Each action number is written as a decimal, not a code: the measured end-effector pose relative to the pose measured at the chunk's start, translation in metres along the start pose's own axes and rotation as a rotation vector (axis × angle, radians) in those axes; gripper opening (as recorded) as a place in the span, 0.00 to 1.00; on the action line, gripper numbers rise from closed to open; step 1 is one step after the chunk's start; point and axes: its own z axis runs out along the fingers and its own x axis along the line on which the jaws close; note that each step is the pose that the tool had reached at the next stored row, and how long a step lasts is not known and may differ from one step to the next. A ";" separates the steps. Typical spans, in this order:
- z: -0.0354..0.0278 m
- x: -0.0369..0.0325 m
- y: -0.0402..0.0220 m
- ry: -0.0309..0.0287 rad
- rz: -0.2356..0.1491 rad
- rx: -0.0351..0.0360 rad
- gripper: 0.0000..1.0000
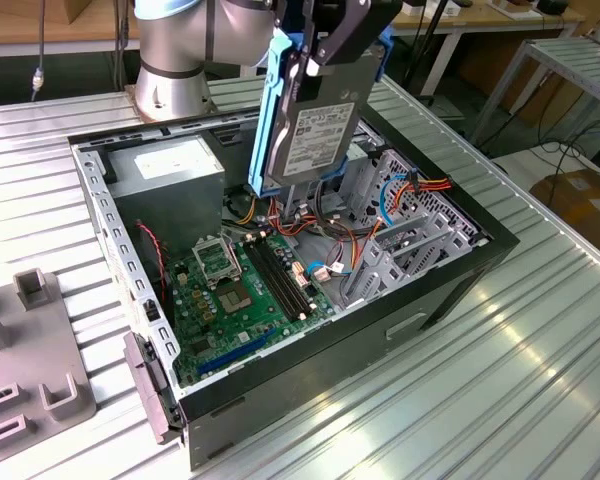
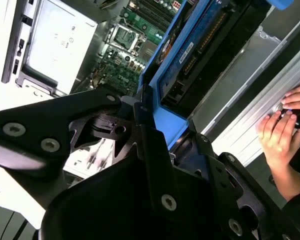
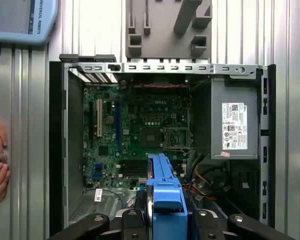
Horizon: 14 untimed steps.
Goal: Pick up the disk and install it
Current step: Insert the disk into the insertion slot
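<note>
Disk [image 1: 315, 125] pickup is complete: the drive is clear of every surface, held on edge above the open computer case [image 1: 400, 330] with its white label towards the exterior view. The gripper [image 1: 318, 52] has its fingers closed on the upper end of the disk, clamping across its thickness. Installation is not done; the disk touches nothing in the case and hangs over the coloured cables [image 1: 325, 225], near the metal drive cage [image 1: 380, 255]. The case also holds a green motherboard [image 1: 245, 285] on its floor and a grey power supply box [image 1: 170, 170] in the corner nearest the arm base. The case rests on a ribbed metal table [image 1: 500, 380]. A person's hand [image 2: 280, 132] rests just beside the case
</note>
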 end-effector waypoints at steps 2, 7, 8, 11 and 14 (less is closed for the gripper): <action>0.0000 0.0043 -0.0011 -0.0001 0.000 0.0000 0.37; -0.0002 0.0151 -0.0046 0.0000 0.000 0.0000 0.37; -0.0003 0.0171 -0.0053 0.0000 0.000 0.0000 0.37; -0.0004 0.0224 -0.0072 0.0001 0.000 0.0000 0.37; -0.0005 0.0281 -0.0096 0.0001 0.000 -0.0001 0.37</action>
